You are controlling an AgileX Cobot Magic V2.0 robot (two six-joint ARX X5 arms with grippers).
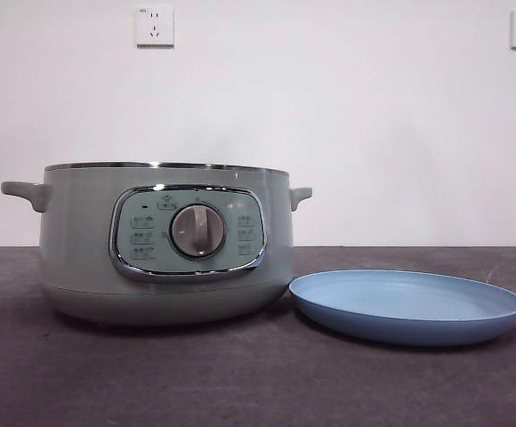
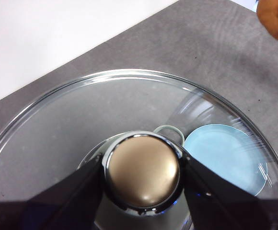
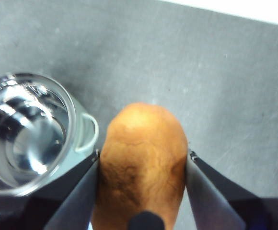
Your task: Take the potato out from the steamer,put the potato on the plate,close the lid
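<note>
Right gripper [image 3: 143,160] clamps oval brown-orange potato [image 3: 141,158] high above table, bound for light-blue plate [image 1: 407,307]; left gripper [image 2: 143,167] holds domed glass lid [image 2: 81,115] by knob, keeping sage-green steamer [image 1: 165,245] open.

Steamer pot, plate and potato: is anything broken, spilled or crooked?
Nothing stands out. The steamer sits level and open, the plate lies flat and empty beside it, the right tool holds the potato, and the left tool holds the lid.

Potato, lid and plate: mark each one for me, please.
potato [image 3: 141,165]: right wrist view, middle of its skin between the right gripper's jaws.
lid [image 2: 72,120]: left wrist view, bare glass above the knob that the left gripper clamps.
plate [image 1: 400,322]: front view, near outer wall below the rim.
</note>
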